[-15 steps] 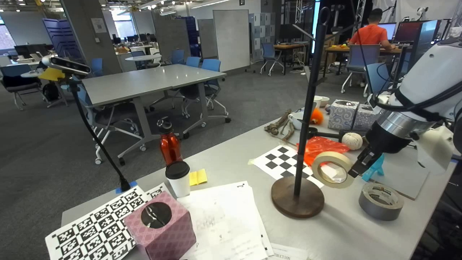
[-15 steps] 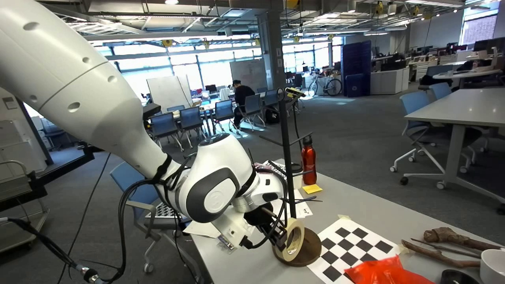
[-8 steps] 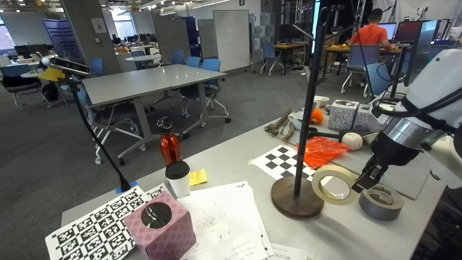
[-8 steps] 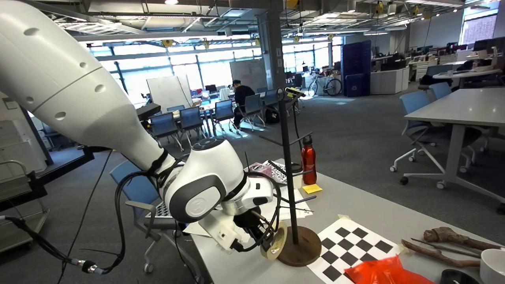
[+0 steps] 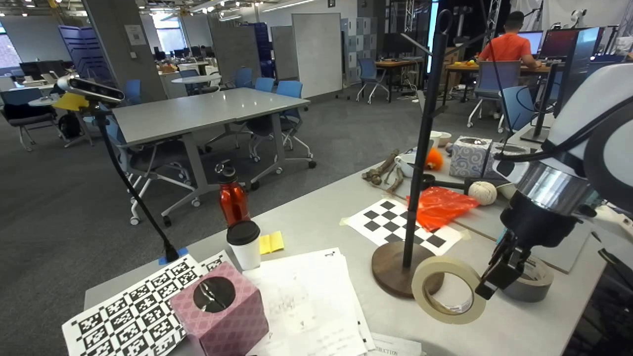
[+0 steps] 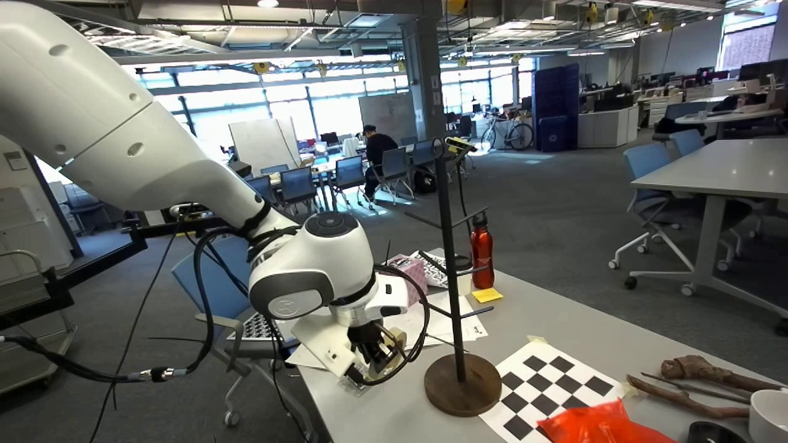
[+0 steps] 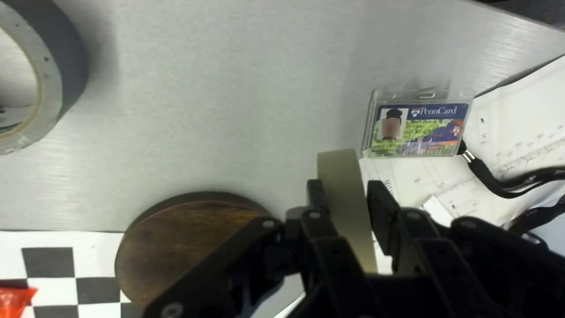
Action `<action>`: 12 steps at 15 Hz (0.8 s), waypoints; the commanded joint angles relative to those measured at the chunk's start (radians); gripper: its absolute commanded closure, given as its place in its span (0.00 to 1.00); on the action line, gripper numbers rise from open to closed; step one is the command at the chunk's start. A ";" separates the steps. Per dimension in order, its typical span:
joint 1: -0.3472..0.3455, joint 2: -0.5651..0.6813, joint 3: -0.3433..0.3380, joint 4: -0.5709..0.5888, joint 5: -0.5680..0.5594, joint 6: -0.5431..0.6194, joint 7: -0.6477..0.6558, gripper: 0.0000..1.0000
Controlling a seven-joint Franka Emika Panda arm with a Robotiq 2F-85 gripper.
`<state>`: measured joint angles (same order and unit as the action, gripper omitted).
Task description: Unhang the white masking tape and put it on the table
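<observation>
Gripping tape [image 7: 350, 205], amid stand [image 5: 423, 148], badge [image 7: 419, 128], grey roll [image 5: 536, 288]

Robotics lab, open-plan office type: robot arm [image 6: 160, 147], checkerboard [image 6: 545, 394]; desks [image 5: 198, 111], blue chairs [image 5: 289, 89], monitors [image 5: 558, 44], lockers [image 5: 358, 44], whiteboard [image 6: 386, 114], open ceiling [image 6: 295, 12].

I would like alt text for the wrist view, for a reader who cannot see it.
A black gripper holds the white tape, seen edge-on against the table. At lower left are a round wooden base and part of a checkerboard; at upper left, grey tape; at right, an ID card and papers.
</observation>
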<state>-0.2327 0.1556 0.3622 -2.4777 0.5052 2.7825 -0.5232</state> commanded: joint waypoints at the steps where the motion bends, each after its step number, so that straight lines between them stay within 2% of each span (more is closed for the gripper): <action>1: 0.029 0.001 -0.071 0.035 0.083 -0.117 -0.092 0.93; 7: 0.068 0.061 -0.179 0.071 0.025 -0.220 -0.059 0.93; 12: 0.080 0.108 -0.205 0.102 0.010 -0.252 -0.033 0.93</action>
<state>-0.1750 0.2303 0.1834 -2.4229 0.5346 2.5741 -0.5787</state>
